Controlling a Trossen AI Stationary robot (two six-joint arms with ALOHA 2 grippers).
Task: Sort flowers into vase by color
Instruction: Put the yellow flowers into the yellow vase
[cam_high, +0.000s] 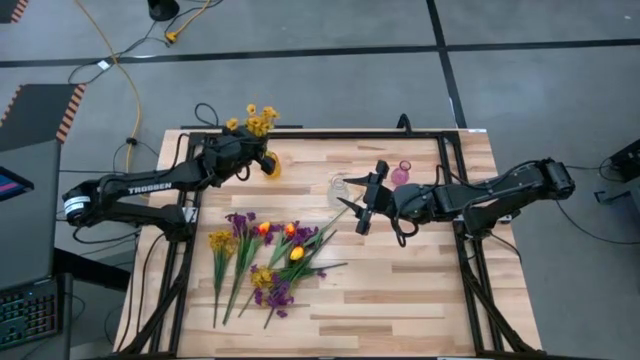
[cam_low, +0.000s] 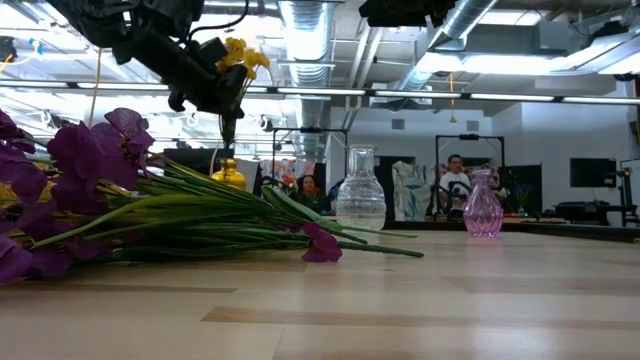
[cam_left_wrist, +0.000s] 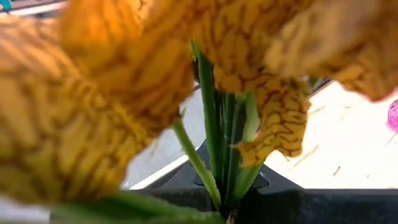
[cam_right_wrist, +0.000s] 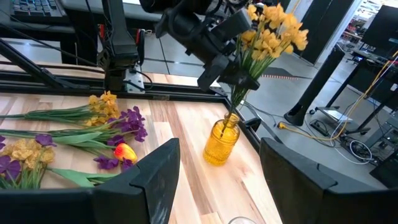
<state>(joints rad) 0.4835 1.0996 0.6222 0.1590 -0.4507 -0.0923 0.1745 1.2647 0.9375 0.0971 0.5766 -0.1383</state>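
We're seating the yellow flower (cam_right_wrist: 267, 34) in the yellow vase (cam_right_wrist: 222, 142): left hand (cam_right_wrist: 239, 81) pinches its stem just above the neck. Next, we'd release. Right hand (cam_high: 362, 206) waits spread.

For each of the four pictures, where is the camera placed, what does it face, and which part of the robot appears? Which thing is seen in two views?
High view: above the table, facing down; both arms, left gripper shut on the yellow flowers over the yellow vase, right gripper open.
Low view: at tabletop height, facing the room; loose flowers, clear vase, pink vase, left arm above.
Left wrist view: on the left wrist, filled by yellow petals.
Right wrist view: on the right wrist, facing the left arm; own fingers below.
Shared: the yellow vase shows in the high and right wrist views.
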